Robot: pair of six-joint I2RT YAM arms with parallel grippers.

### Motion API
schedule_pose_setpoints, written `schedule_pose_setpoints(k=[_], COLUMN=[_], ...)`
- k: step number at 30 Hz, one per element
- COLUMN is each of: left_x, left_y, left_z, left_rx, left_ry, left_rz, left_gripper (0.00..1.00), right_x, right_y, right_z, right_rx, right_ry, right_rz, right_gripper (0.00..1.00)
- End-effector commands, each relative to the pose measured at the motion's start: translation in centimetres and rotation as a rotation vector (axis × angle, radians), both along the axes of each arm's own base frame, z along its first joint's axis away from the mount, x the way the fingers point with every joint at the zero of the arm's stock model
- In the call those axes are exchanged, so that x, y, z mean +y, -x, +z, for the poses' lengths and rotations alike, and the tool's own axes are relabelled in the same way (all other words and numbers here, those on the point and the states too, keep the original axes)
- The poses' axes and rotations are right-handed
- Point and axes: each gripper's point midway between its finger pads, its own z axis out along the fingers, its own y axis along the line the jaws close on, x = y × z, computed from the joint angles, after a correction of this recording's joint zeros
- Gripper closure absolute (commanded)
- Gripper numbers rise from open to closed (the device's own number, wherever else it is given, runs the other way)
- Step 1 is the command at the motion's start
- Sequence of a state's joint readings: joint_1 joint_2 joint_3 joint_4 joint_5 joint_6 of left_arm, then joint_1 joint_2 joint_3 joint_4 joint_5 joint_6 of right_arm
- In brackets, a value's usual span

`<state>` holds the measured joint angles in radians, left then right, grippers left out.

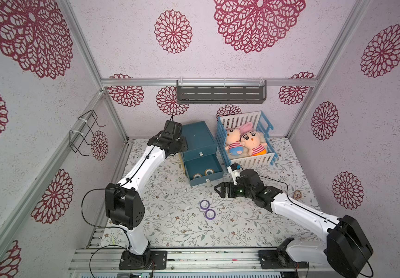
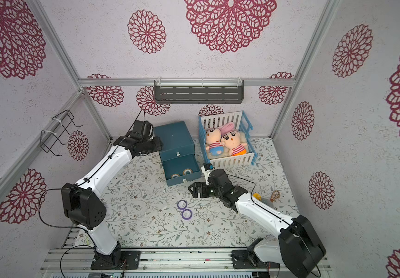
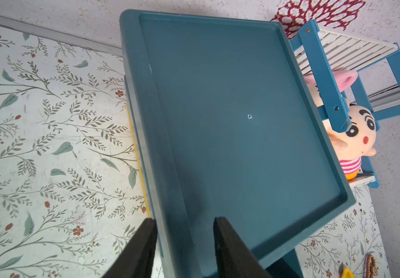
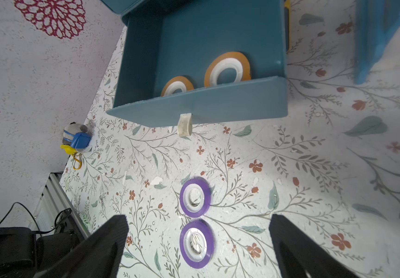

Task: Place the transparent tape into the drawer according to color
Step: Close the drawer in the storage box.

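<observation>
Floral table (image 1: 170, 223); left pincer (image 3: 185, 240) half-closed astride cabinet (image 3: 230, 108) rim, likely steadying it, grip unconfirmed; right pincer (image 4: 197, 216) wide open, empty, aimed at purple tape rolls (image 4: 182, 199).

The left arm (image 1: 143, 166) is extended toward the back of the workspace, and the left gripper (image 3: 184, 222) is seen with its jaws only partly apart, neither wide nor closed. The right arm (image 1: 297, 209) is reached inward and held low. The right gripper (image 4: 197, 220) is spread fully wide, with its fingers pointed toward the robot's left side.
</observation>
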<state>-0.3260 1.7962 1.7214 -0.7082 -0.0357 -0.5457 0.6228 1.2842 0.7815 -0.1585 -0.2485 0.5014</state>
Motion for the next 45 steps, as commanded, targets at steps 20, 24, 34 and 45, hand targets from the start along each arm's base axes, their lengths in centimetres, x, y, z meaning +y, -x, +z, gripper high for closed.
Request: schedule_pose_setpoints(k=[20, 24, 34, 45], left_x=[0.3, 0.4, 0.3, 0.2], left_y=[-0.2, -0.1, 0.0, 0.2], left_z=[-1.5, -1.6, -1.8, -1.9], left_rx=[0.034, 0.038, 0.045, 0.053], left_ry=[-0.023, -0.024, -0.026, -0.024], left_rz=[-0.006, -0.009, -0.018, -0.026], left_gripper=[0.62, 0.62, 0.63, 0.64], right_x=[4.6, 5.3, 6.5, 6.8], right_y=[-3.3, -3.7, -5.1, -6.7], right_z=[2.4, 1.8, 1.2, 1.3], right_rx=[-0.255, -0.276, -0.33, -0.378], right_ry=[-0.03, -0.007, 0.025, 0.041], right_rz=[-0.079, -0.091, -0.135, -0.181], right_gripper=[0.3, 0.33, 0.36, 0.39])
